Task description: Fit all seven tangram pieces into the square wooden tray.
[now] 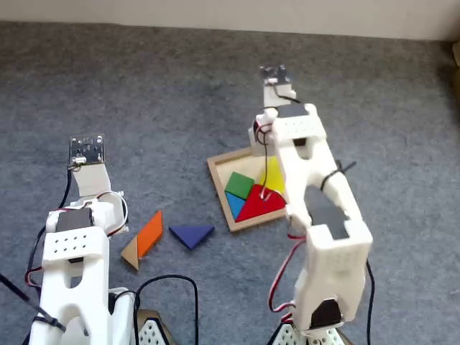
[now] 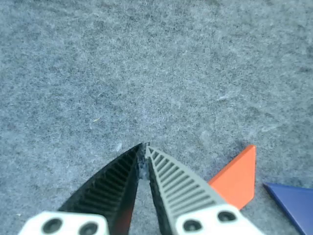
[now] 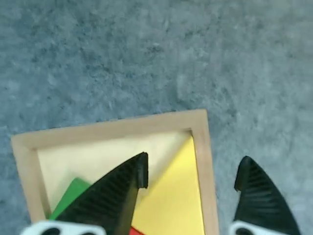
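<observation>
Nearby, orange piece [image 1: 149,233], tan piece [image 1: 130,253], navy triangle [image 1: 191,234] outside wooden tray [image 1: 220,194]

Everything sits on a grey carpeted tabletop [image 1: 144,93] (fuzzy, rather like felt). The square wooden tray [image 1: 219,190] lies flat on it, turned at an angle. Three loose pieces lie apart from it, toward the left arm's side. An orange piece [image 1: 149,233] touches a tan piece [image 1: 130,253], with a dark blue triangle [image 1: 191,234] between them and the tray.
</observation>
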